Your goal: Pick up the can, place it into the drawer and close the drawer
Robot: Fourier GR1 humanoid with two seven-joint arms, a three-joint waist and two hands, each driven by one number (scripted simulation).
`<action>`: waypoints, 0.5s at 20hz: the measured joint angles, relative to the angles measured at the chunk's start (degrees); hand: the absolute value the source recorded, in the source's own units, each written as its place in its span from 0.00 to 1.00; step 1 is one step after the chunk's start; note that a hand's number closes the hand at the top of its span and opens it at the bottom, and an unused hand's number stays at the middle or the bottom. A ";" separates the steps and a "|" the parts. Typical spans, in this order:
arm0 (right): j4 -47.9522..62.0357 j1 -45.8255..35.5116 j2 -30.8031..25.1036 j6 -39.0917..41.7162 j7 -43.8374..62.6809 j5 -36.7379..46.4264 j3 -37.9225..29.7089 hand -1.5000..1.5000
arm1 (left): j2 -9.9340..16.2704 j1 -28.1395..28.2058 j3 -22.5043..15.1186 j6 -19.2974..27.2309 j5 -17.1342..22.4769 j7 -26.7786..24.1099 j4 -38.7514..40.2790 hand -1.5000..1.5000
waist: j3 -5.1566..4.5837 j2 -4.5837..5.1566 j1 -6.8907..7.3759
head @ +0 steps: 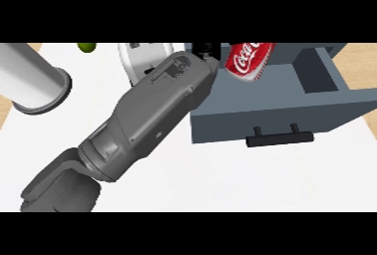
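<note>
The red can (pixel 249 60) hangs tilted over the open grey drawer (pixel 324 107), at its back left corner. My left hand (pixel 205 51) is against the can's left side and curled onto it. Only a small black part of the hand shows past the grey forearm (pixel 151 114), and the view's top edge cuts off the rest. The forearm crosses the counter from the lower left. The drawer's black handle (pixel 280 137) faces me at the front. A white cylinder with a grey rim (pixel 33 74) stands at the upper left.
A white device (pixel 147 57) lies behind my left forearm, partly hidden by it. A small green thing (pixel 87 47) sits at the counter's far edge. The white counter (pixel 243 179) stretches in front of the drawer.
</note>
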 measured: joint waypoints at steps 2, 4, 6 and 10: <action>-0.10 0.52 0.38 0.57 -0.35 0.04 -0.05 0.00 | -0.01 -0.05 -0.92 0.18 0.85 -0.70 1.37 0.00 | 0.01 0.03 -0.11; -0.57 0.55 0.14 0.42 0.11 -0.28 -0.21 0.00 | -0.01 0.00 -2.40 1.31 1.83 -0.90 1.79 0.00 | 0.01 0.03 -0.22; -1.06 1.00 0.64 0.31 0.41 -0.40 -0.06 0.00 | -0.01 -0.34 -3.30 2.08 2.69 -0.84 2.44 0.00 | 0.00 -0.01 -0.11; -0.99 0.36 -0.43 0.03 1.08 -1.02 -0.53 0.00 | 0.00 -0.61 -4.19 3.31 4.46 -2.18 3.81 0.00 | -0.01 0.09 -0.22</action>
